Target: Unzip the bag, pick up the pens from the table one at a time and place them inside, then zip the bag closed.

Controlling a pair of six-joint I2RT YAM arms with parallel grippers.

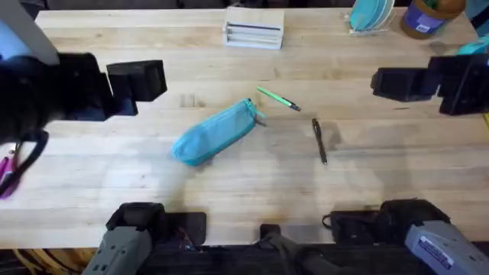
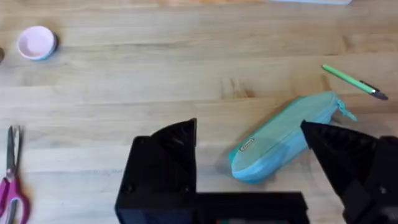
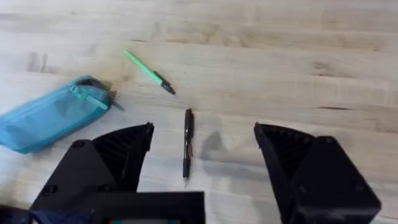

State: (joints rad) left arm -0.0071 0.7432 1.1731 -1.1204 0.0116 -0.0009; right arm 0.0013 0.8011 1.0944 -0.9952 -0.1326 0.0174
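Overhead view: the bag [image 1: 216,131] is seen lying slantwise at mid-table, its zipper end with the pull toward the far right. No gap in the zipper can be made out, so it is judged to be zipped and the unzipping not yet begun. Both pens lie on the table [image 1: 252,198]: the green pen [image 1: 278,99] just beyond the bag's zipper end, the black pen [image 1: 319,140] a little to the right and nearer. Nothing is judged done; unzipping, two pen transfers and closing remain.

The left gripper [image 2: 249,171] hangs to the left of the bag and beyond it, fingers spread apart, holding nothing. The right gripper [image 3: 205,162] hangs to the right of the black pen and beyond it, fingers likewise spread and empty.

Noted around: pink scissors [image 2: 12,186] at the left edge, a small pink cap [image 2: 36,42] far left, a white box [image 1: 254,28] at the far edge. Nothing is judged to block access to bag or pens.
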